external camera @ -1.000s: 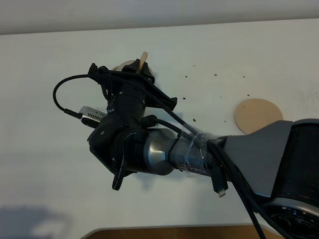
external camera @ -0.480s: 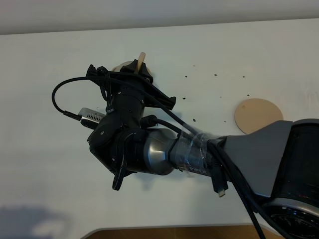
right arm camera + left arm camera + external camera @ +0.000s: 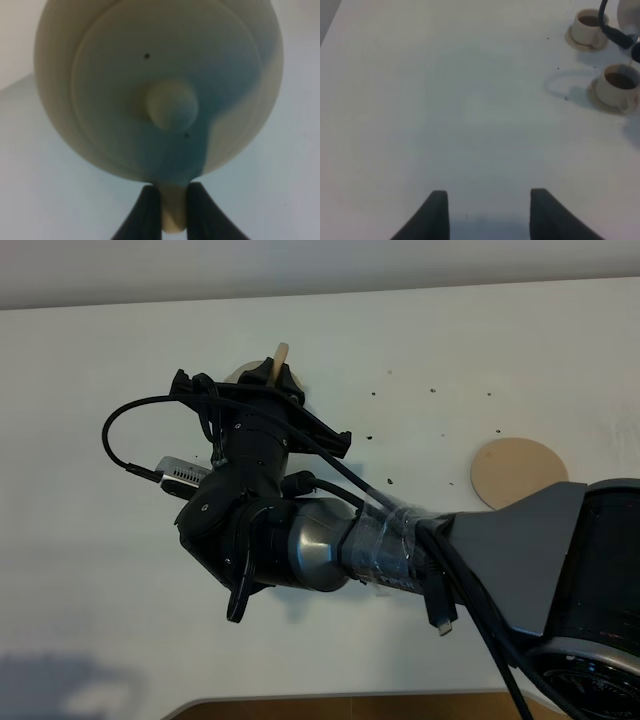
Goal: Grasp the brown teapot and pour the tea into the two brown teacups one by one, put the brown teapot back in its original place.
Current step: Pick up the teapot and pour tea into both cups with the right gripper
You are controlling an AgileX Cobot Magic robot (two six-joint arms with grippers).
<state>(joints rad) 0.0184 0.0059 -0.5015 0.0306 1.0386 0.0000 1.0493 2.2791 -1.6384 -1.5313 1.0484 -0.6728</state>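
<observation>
Right gripper (image 3: 174, 210) clenched on the loop handle of the brown teapot (image 3: 160, 85), lid knob facing the wrist camera. From the high camera the teapot (image 3: 262, 370) is mostly hidden behind the right arm, well left of the tan coaster (image 3: 517, 471). Left gripper (image 3: 489, 212) released, jaws apart over bare white table (image 3: 445, 110). Both teacups (image 3: 589, 29) (image 3: 618, 87) hold dark tea. No legible writing anywhere.

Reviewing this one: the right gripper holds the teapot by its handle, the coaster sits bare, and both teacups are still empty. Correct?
Not quite. In the left wrist view both teacups hold dark tea. The rest stands: the right gripper pinches the teapot by its handle, and the coaster sits bare.
</observation>
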